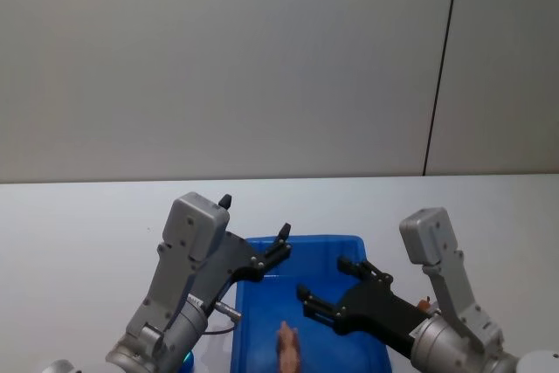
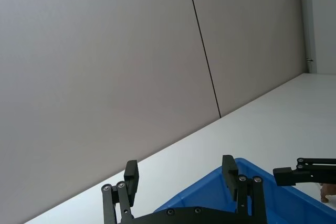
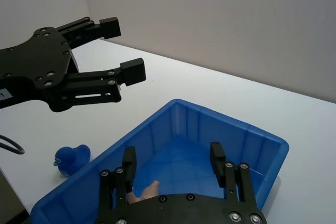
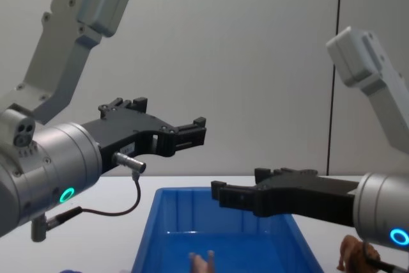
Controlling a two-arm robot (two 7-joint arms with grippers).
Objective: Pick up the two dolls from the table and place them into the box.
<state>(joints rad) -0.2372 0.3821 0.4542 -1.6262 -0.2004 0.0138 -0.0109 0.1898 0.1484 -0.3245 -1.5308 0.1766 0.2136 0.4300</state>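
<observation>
Item one: my left pincer (image 1: 253, 220), held high over the far left corner of the blue box (image 1: 306, 239), its fingers spread wide with nothing between them. The left wrist view confirms the bare gap (image 2: 180, 174), and the chest view (image 4: 192, 133) adds the height, putting it well above the rim. Item two: my right pincer (image 1: 323, 277), over the right part of the box's inside, likewise wide open and empty. From the chest it hangs lower than the left one (image 4: 220, 193), close above the rim. Its own wrist view looks down between the two fingers (image 3: 173, 161) into the box. Item three: pink doll (image 1: 288, 347), lying on the box floor towards the near end. The right wrist view catches part of it (image 3: 147, 190) behind the pincer's base. Item four: reddish-brown doll (image 4: 351, 254), on the white worktop (image 1: 87, 216) just outside the box's right wall. The chest view gives it side-on at the lower right, while from the head it is a sliver (image 1: 424, 305) beside my right arm. Item five: small blue duck-shaped toy (image 3: 71, 158), supplied by the right wrist view, on the worktop just outside the box's left wall. Backdrop: plain grey wall (image 1: 218, 58).
</observation>
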